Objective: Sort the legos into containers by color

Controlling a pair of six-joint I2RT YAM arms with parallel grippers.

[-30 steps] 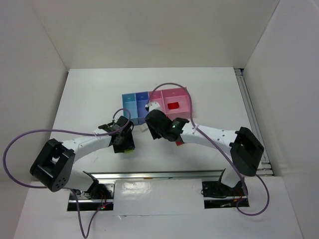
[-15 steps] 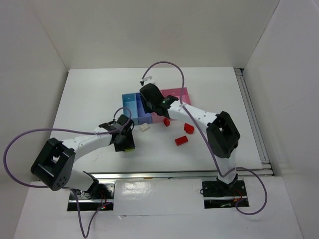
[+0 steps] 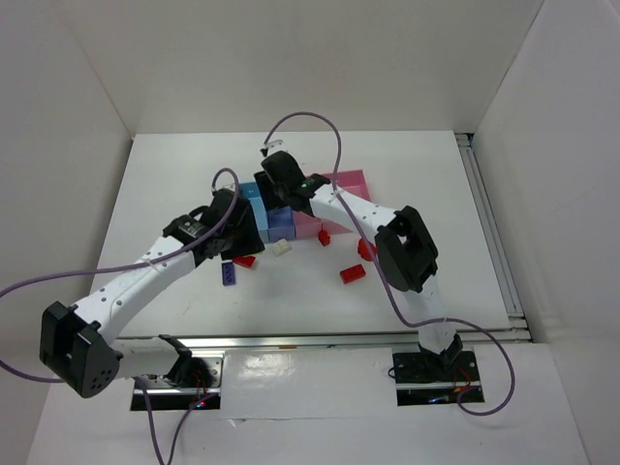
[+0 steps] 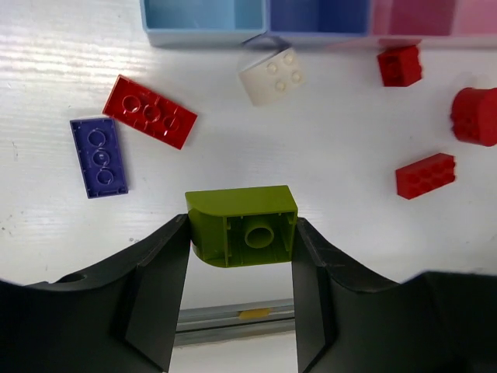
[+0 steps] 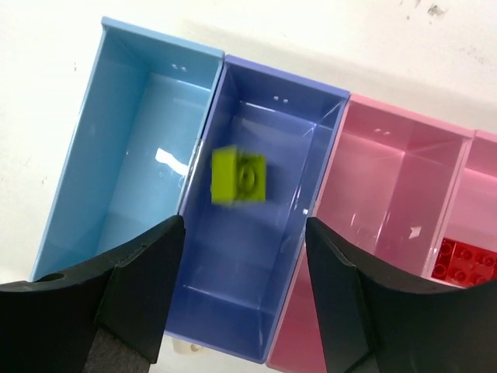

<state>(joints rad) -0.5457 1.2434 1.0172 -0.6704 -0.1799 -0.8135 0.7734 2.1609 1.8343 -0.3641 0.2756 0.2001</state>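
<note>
My left gripper (image 4: 241, 233) is shut on a lime green lego (image 4: 242, 225), held above the table in front of the containers (image 4: 256, 35). Below it lie a purple lego (image 4: 99, 157), a flat red lego (image 4: 150, 121), a white lego (image 4: 272, 75) and three more red legos (image 4: 424, 175). My right gripper (image 5: 242, 225) stands open over the periwinkle bin (image 5: 256, 311). A second lime green lego (image 5: 240, 176), blurred, sits between the open jaws above the bin's floor. Red legos (image 5: 466, 260) lie in the wider pink bin.
The four bins form one row: light blue (image 5: 116, 155), periwinkle, narrow pink (image 5: 388, 194), wider pink (image 3: 351, 181). In the top view the left gripper (image 3: 237, 225) and right gripper (image 3: 274, 192) are close together by the row. Purple cables loop above both arms.
The right arm swung level over the bins and opened, letting go of a lime green lego. The left gripper closed on its green lego and moved toward the bins.
</note>
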